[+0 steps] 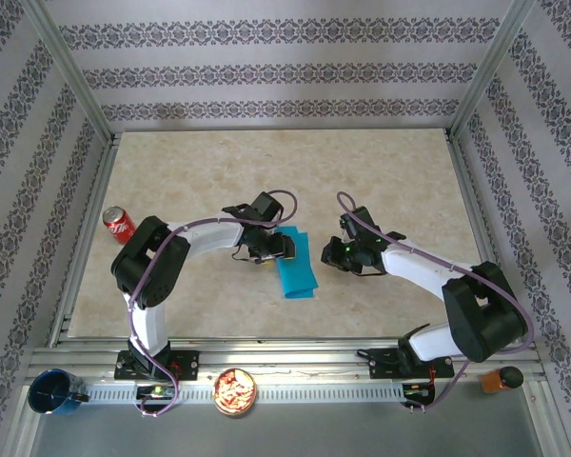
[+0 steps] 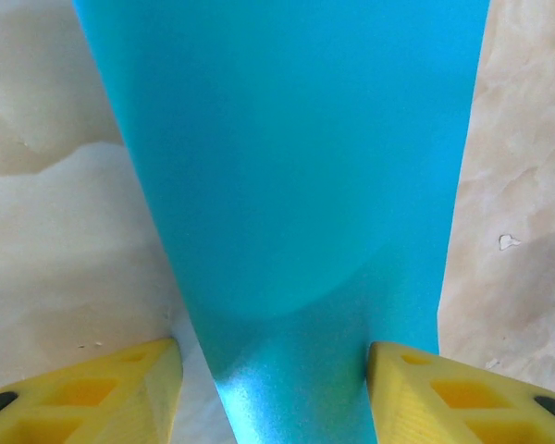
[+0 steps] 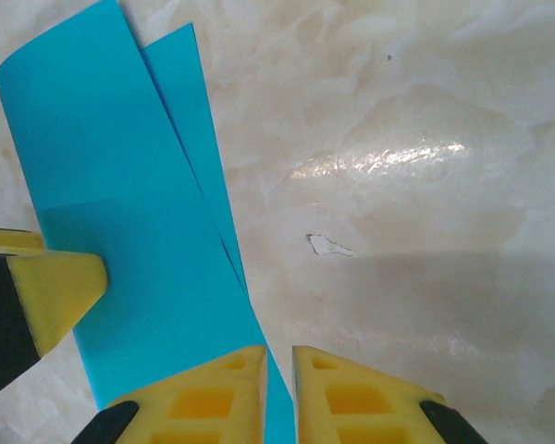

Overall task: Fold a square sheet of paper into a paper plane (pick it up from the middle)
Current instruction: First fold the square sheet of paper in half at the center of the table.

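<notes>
Straddling the edge of the square sheet of paper [image 2: 287, 166], left hand [image 2: 273, 356] gapes wide.

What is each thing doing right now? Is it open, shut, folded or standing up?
paper: lying on the table, folded over into two layers, top flap curling up.
left gripper: open, one finger on each side of the paper's left edge.
right gripper: nearly shut, at the paper's edge.
soda can: standing up.
blue cup: standing up, open top.
bowl: has food in it.
</notes>
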`<action>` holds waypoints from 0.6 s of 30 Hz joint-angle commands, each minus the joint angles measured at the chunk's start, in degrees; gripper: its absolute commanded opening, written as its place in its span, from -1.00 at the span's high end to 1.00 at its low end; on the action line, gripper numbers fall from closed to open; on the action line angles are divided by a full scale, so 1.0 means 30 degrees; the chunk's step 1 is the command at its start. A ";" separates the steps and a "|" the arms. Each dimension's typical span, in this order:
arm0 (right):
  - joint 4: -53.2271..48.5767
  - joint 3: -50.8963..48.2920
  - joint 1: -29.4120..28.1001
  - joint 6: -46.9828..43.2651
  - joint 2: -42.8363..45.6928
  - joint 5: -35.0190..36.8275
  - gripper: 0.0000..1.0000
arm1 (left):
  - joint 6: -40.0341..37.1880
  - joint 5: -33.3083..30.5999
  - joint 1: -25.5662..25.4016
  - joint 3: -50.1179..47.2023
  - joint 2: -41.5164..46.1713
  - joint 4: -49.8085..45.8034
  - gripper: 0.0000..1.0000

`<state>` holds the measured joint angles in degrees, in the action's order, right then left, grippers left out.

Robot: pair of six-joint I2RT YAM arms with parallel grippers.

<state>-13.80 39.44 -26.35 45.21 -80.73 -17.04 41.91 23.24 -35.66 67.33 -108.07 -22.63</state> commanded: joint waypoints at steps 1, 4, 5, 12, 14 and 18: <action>0.0619 -0.0344 0.0111 0.0367 -0.0024 -0.0430 0.64 | -0.1086 -0.0004 -0.0337 0.0449 -0.0362 -0.1098 -0.12; 0.1051 -0.0344 0.0111 0.0477 -0.0372 -0.1030 0.63 | -0.1607 0.0158 -0.0359 0.0525 -0.0220 -0.1363 -0.12; 0.1186 -0.0322 0.0111 0.0515 -0.0515 -0.1207 0.63 | -0.1843 0.0164 -0.0360 0.0584 -0.0159 -0.1509 -0.12; 0.2169 -0.0343 -0.0057 0.0858 -0.1127 -0.2077 0.62 | -0.2773 0.0071 -0.0360 0.0761 -0.0065 -0.2065 -0.10; 0.2326 -0.0402 -0.0065 0.0981 -0.1186 -0.2085 0.62 | -0.2994 0.0206 -0.0360 0.0945 -0.0293 -0.2268 -0.09; 0.2399 -0.0432 -0.0065 0.1040 -0.1265 -0.2173 0.62 | -0.2973 -0.0020 -0.0360 0.1141 -0.0600 -0.2608 -0.09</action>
<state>-7.70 38.96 -26.39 47.64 -83.85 -22.39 34.74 23.46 -36.32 69.58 -108.55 -27.31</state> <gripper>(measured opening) 0.189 0.545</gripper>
